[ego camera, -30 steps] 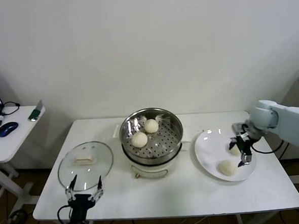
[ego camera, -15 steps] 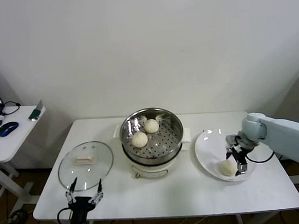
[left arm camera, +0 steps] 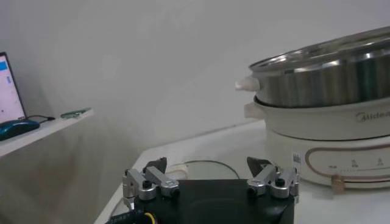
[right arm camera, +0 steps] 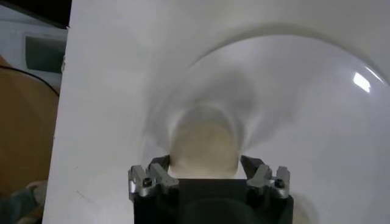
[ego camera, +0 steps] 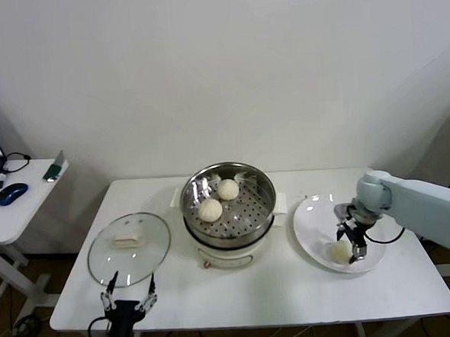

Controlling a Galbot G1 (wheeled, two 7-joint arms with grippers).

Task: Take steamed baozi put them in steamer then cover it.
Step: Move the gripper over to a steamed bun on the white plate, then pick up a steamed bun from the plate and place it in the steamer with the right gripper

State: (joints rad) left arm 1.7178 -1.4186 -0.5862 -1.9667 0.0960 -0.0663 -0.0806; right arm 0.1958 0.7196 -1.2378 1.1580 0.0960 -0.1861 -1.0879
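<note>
The steamer (ego camera: 264, 206) stands mid-table with two baozi (ego camera: 228, 189) (ego camera: 210, 210) on its perforated tray. A third baozi (ego camera: 338, 251) lies on the white plate (ego camera: 309, 224) at the right. My right gripper (ego camera: 349, 245) is down over it, open, with a finger on each side. In the right wrist view the baozi (right arm camera: 204, 143) sits between the fingers of the gripper (right arm camera: 205, 162). The arm hides part of the plate, and a fourth baozi shows only partly, at the bottom edge of the right wrist view. The glass cover (ego camera: 128, 239) lies flat at the table's left. My left gripper (ego camera: 130, 281) is open and empty at the front edge below it.
A side table (ego camera: 14, 212) with a mouse and cables stands at the far left. In the left wrist view the steamer (left arm camera: 329, 79) rises beyond the cover (left arm camera: 201, 169). The table's front edge lies just past the plate.
My right gripper has moved from the plate's right side toward its front left and come down around the front baozi. My left gripper has sunk slightly.
</note>
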